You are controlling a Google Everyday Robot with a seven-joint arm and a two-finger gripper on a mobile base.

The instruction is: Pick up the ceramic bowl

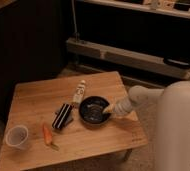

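Camera view: ceramic bowl (93, 112) sits upright on the wooden table (35, 97), right of centre and toward the near edge, with its mouth facing up. It is round, so it has no long axis and no facing to line up with; any spot on the rim serves as well as another. The gripper (108, 107) is at the bowl's right rim, tip overlapping the edge, and seems to be touching it or just above it. Whether it is parted, closed or clamped on the rim, cannot tell. The bowl lies immediately left of the gripper, and the arm (138, 95) reaches in from the right, sloping down and leftward from the pale robot body (180, 125). My read is that the coming move turns on that right-rim contact, with one jaw inside the wall and one outside, followed by a straight lift. Neighbours: a dark striped packet (64, 116) just left of the bowl, close but seemingly apart; a white bottle (79, 92) at the bowl's far left, near it; an orange carrot-like piece (48, 134) further left; a clear cup (17, 136) well apart at the near left corner. The packet looks like the main thing to catch if the bowl swings left on the lift.
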